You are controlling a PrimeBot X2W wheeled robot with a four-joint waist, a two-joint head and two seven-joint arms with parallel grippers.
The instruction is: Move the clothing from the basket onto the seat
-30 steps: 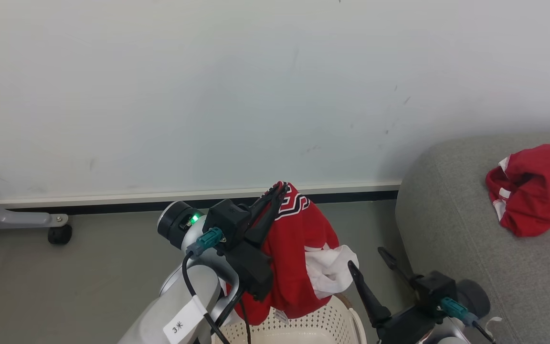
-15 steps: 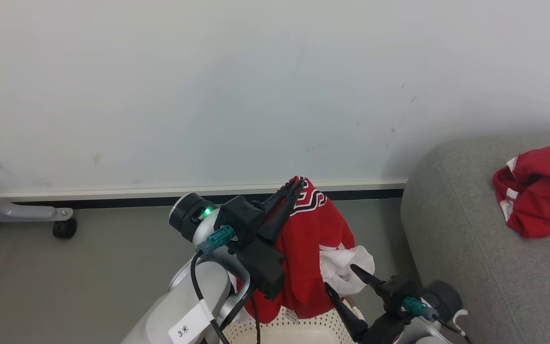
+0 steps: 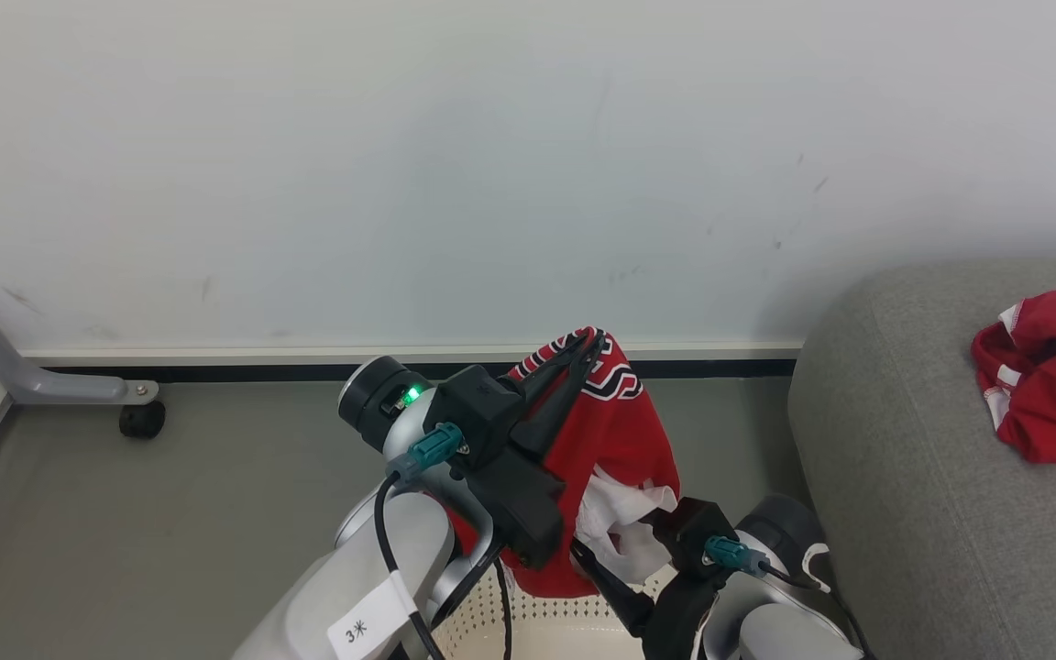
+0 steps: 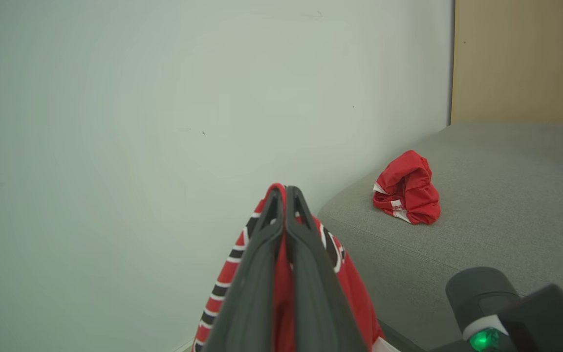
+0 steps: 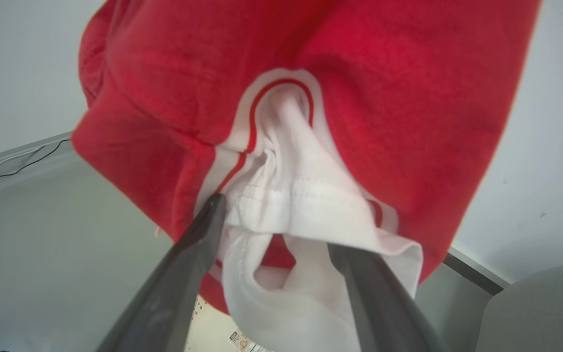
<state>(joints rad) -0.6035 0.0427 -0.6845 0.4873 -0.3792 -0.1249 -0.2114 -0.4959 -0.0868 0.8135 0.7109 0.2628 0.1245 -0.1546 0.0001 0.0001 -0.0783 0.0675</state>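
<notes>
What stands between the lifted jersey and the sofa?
No obstacle shows. The jersey hangs from the shut left hand over the basket; toward the sofa there is just the robot's own right hand, open around the white lining. Another jersey lies farther along the sofa.

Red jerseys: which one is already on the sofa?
The crumpled jersey lying alone on the grey sofa; the other jersey hangs from the shut left gripper over the basket.

Seat [image 3: 895,477] free beside red bundle [image 3: 1046,371]; hanging jersey [image 5: 311,73] crowds right pincer [image 5: 276,227]
</notes>
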